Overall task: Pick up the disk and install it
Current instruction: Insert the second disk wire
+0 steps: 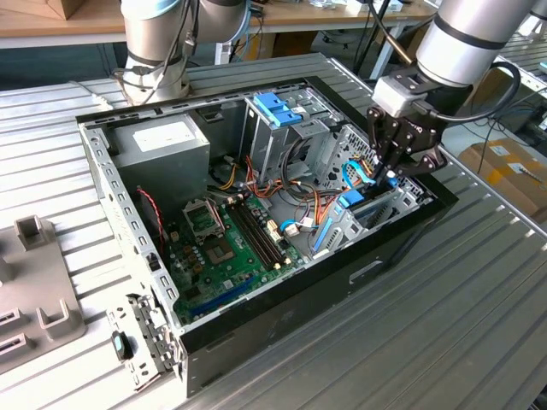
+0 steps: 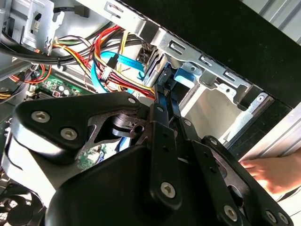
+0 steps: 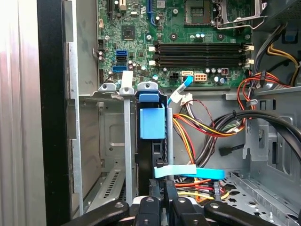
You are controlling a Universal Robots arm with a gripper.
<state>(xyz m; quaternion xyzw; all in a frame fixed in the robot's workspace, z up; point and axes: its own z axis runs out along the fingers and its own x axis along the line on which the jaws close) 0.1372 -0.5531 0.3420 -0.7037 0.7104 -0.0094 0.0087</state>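
Disk (image 3: 152, 123) edge-on in bay slot, gripper (image 3: 160, 188) just opening to release it.

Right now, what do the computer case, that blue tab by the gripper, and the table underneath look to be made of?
The computer case looks like bare sheet metal: dull grey, with punched holes along its folded rim. The blue tab seems to be plastic: flat, even light-blue colour, moulded shape. The table appears to be ribbed metal, perhaps aluminium, with a pale brushed sheen and long parallel grooves.

bright, even light | glare — table edge (image 3: 19, 94) | end effector (image 2: 162, 101) sharp
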